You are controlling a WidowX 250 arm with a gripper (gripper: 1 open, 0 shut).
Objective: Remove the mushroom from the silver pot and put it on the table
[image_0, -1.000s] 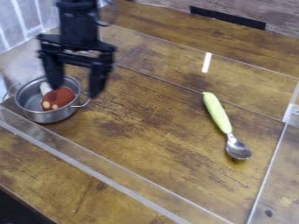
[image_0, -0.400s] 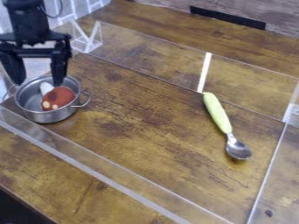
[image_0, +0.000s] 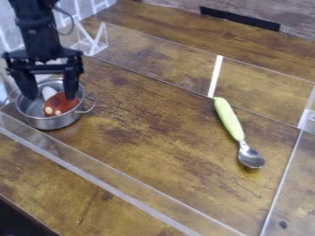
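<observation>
The silver pot sits near the left edge of the wooden table. Inside it lies the mushroom, red-brown cap toward the right and pale stem toward the upper left. My black gripper points straight down over the pot, open, with one finger at each side of the mushroom. The fingertips reach into the pot's mouth and partly hide the mushroom; nothing is gripped.
A spoon with a yellow-green handle lies on the right half of the table. A short white strip lies beyond it. Clear plastic walls border the work area at the back left and along the front.
The gripper has moved left from beside the pot to above it, then come down so its open fingers straddle the mushroom. The pot, mushroom and spoon have stayed put.
</observation>
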